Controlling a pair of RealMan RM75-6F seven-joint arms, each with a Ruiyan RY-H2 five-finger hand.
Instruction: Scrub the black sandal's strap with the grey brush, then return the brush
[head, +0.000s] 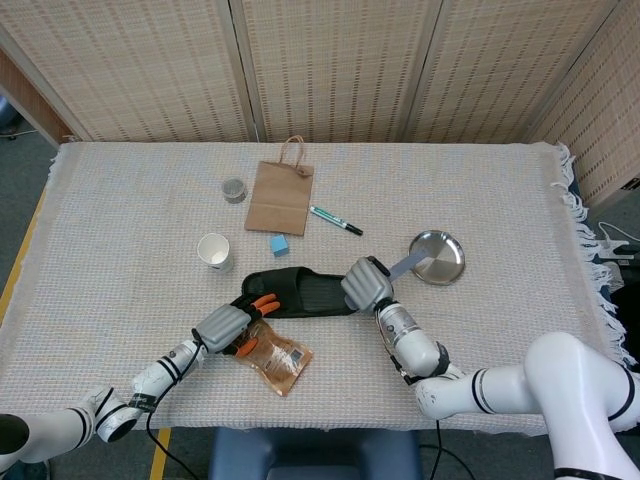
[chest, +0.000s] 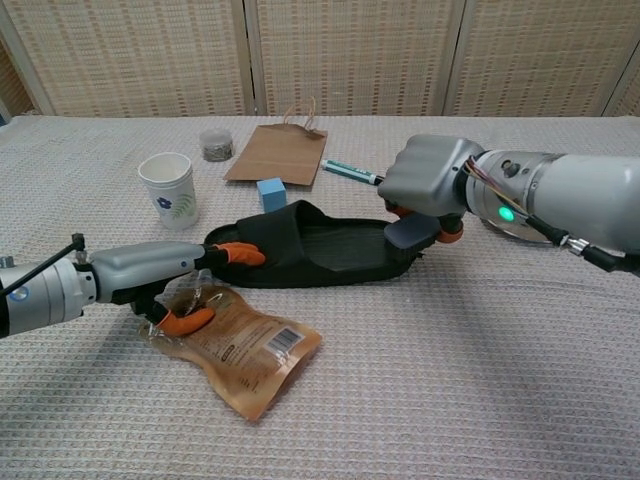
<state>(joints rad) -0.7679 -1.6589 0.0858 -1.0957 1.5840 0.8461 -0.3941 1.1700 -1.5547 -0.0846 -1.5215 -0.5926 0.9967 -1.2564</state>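
The black sandal (head: 300, 292) lies on the cloth mid-table, its strap (chest: 280, 226) towards my left. My right hand (head: 365, 284) grips the grey brush (chest: 408, 232). The brush head sits over the sandal's heel end, a good way from the strap. The brush handle (head: 405, 263) sticks out towards the metal plate. My left hand (head: 228, 325) lies low at the sandal's toe end. Its orange fingertips (chest: 240, 252) rest on the sandal's edge by the strap, and its thumb presses on a brown packet.
A brown snack packet (chest: 245, 350) lies under my left hand. A paper cup (chest: 168, 188), blue cube (chest: 271, 193), brown paper bag (head: 279, 197), small jar (head: 234, 189) and marker (head: 336, 221) stand behind the sandal. A metal plate (head: 437, 257) is at the right.
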